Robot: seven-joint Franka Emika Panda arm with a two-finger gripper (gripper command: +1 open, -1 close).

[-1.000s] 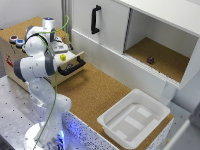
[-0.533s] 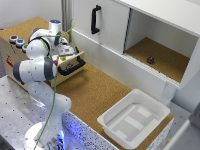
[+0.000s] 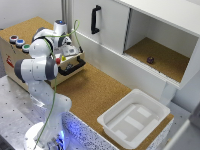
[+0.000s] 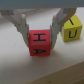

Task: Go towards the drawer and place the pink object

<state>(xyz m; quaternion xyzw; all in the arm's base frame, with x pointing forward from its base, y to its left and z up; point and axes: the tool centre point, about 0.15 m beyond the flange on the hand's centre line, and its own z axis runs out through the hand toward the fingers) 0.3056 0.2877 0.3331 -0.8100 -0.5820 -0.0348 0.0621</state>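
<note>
The light-brown wooden drawer (image 3: 64, 73) with its black bar handle (image 3: 73, 65) stands pulled open from the small wooden cabinet at the exterior view's left. My gripper (image 3: 67, 50) reaches down into it. In the wrist view the pink block (image 4: 40, 43), marked with black letters, sits between my two fingers (image 4: 22, 26), which press against its sides; my gripper (image 4: 40, 33) is shut on it just above the pale drawer floor. A yellow block (image 4: 73, 29) lies close beside it in the drawer.
Coloured round buttons (image 3: 20, 43) sit on the wooden cabinet's top. A tall white cabinet door with a black handle (image 3: 95, 19) stands behind. An open compartment holds a small dark object (image 3: 150, 60). A white bin (image 3: 133, 118) stands at the front right.
My arm has shifted slightly over the open drawer. The gripper now sits inside it. Nothing else has moved except the block between my fingers.
</note>
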